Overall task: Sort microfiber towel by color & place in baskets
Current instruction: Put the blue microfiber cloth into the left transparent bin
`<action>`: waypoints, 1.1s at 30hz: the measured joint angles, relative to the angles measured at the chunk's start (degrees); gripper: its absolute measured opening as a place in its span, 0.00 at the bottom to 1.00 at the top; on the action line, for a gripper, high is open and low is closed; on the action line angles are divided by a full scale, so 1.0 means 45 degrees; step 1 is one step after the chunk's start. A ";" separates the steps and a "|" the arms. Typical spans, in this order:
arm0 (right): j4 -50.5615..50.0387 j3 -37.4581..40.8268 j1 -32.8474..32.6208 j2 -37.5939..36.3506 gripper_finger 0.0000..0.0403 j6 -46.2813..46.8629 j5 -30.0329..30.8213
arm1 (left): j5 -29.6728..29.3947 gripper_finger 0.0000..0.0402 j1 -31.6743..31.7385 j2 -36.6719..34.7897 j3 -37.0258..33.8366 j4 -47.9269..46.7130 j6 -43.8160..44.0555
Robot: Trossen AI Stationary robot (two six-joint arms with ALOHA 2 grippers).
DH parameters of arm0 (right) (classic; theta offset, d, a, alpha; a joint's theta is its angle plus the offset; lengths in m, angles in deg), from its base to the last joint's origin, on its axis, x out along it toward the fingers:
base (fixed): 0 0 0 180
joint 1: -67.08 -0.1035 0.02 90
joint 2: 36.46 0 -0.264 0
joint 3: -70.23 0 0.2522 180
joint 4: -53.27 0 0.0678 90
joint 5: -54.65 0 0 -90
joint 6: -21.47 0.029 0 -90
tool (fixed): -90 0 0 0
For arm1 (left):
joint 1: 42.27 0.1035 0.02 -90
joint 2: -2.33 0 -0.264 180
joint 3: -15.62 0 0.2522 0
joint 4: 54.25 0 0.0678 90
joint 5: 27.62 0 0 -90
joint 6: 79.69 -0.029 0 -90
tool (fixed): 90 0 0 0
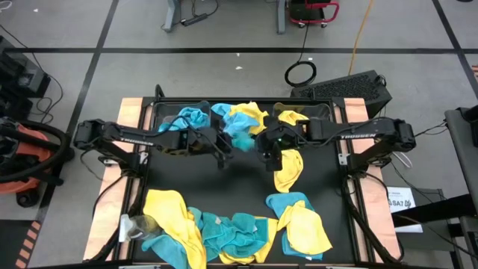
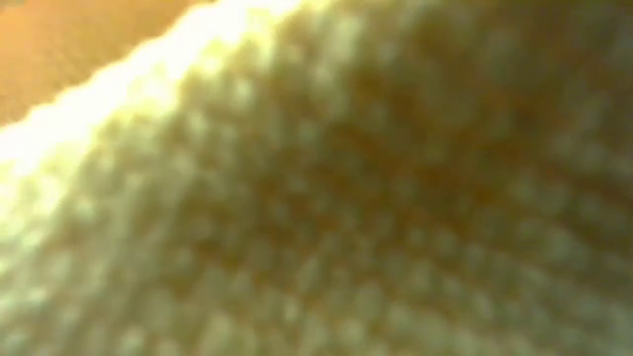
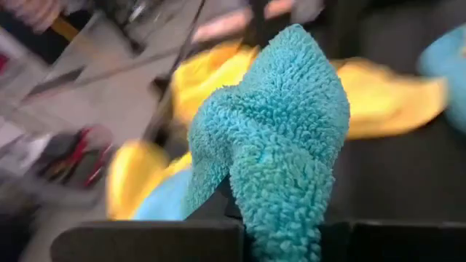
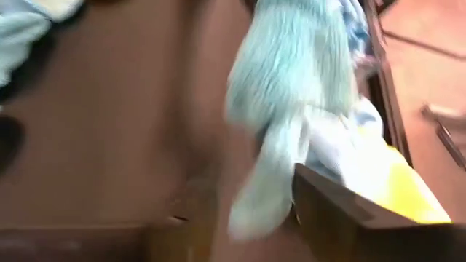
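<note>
Your open room is the bare dark mat (image 1: 239, 179) in the middle of the table: towels crowd both its far and near edges, and the wooden side rails (image 1: 128, 119) close it in left and right.

Your left gripper (image 1: 224, 142) is over the far centre of the mat, fingers pinched shut on a teal towel (image 3: 280, 153). In the left wrist view that towel stands up as a bunched, nubbly fold above the fingers.

Your right gripper (image 1: 270, 148) sits just beside the left one, near the centre. Its fingers look parted in the right wrist view, where a pale teal cloth (image 4: 291, 94) hangs ahead of them. I cannot tell whether anything is gripped. A yellow towel (image 1: 288, 168) lies on the mat just below that gripper in the high view.

Along the far edge, teal and yellow towels (image 1: 243, 119) lie mixed and crumpled. Along the near edge a longer heap (image 1: 231, 228) of both colours runs from the left corner to right of centre, overlapping.

The low view is filled by yellow pile fabric (image 2: 316, 198) pressed close to the lens, so it tells you nothing about clearance.
</note>
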 joint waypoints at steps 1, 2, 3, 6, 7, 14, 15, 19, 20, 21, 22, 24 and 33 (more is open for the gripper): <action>-0.0186 0.0000 0.0002 -0.0026 0.45 0.0196 0.0207 | -0.0430 0.05 0.0080 -0.0233 -0.0002 -0.0553 -0.0002; -0.0419 0.0000 0.0005 -0.0068 0.49 0.0386 0.0423 | -0.0878 0.05 0.0167 -0.0489 -0.0003 -0.1075 0.0007; -0.0766 0.0000 0.0005 -0.0123 0.53 0.0575 0.0604 | -0.1347 0.05 0.0265 -0.0764 -0.0005 -0.1613 0.0026; -0.1465 0.0010 0.0005 -0.0178 0.60 0.1187 0.1018 | -0.2503 0.05 0.0753 -0.1702 -0.0004 -0.3604 0.0343; -0.1730 0.0010 0.0005 -0.0193 0.61 0.1401 0.1111 | -0.2781 0.05 0.0969 -0.1986 -0.0005 -0.4189 0.0617; -0.3059 0.0015 -0.0154 -0.0311 0.60 0.2509 0.1132 | -0.2960 0.05 0.2767 -0.2972 -0.0005 -0.7984 0.2783; -0.3109 0.0015 -0.0254 -0.0308 0.59 0.2552 0.1133 | -0.2960 0.05 0.3017 -0.2967 -0.0005 -0.8343 0.2971; -0.3254 0.0015 -0.0619 -0.0308 0.56 0.2711 0.1132 | -0.2988 0.05 0.3990 -0.2899 -0.0015 -0.9311 0.3495; -0.3254 0.0015 -0.0715 -0.0308 0.55 0.2775 0.1132 | -0.2992 0.05 0.4213 -0.2872 -0.0015 -0.9524 0.3567; -0.3254 0.0015 -0.0810 -0.0308 0.55 0.2846 0.1136 | -0.2989 0.05 0.4435 -0.2870 -0.0019 -0.9773 0.3674; -0.3263 0.0015 -0.0901 -0.0308 0.54 0.2894 0.1137 | -0.2989 0.05 0.4656 -0.2856 -0.0019 -0.9967 0.3787; -0.3405 0.0015 -0.1089 -0.0308 0.53 0.3036 0.1137 | -0.2994 0.05 0.5103 -0.2760 -0.0019 -1.0356 0.3926; -0.3623 0.0015 -0.1820 -0.0308 0.50 0.3403 0.1510 | -0.2195 0.06 0.6830 -0.1348 -0.0153 -1.2026 0.4460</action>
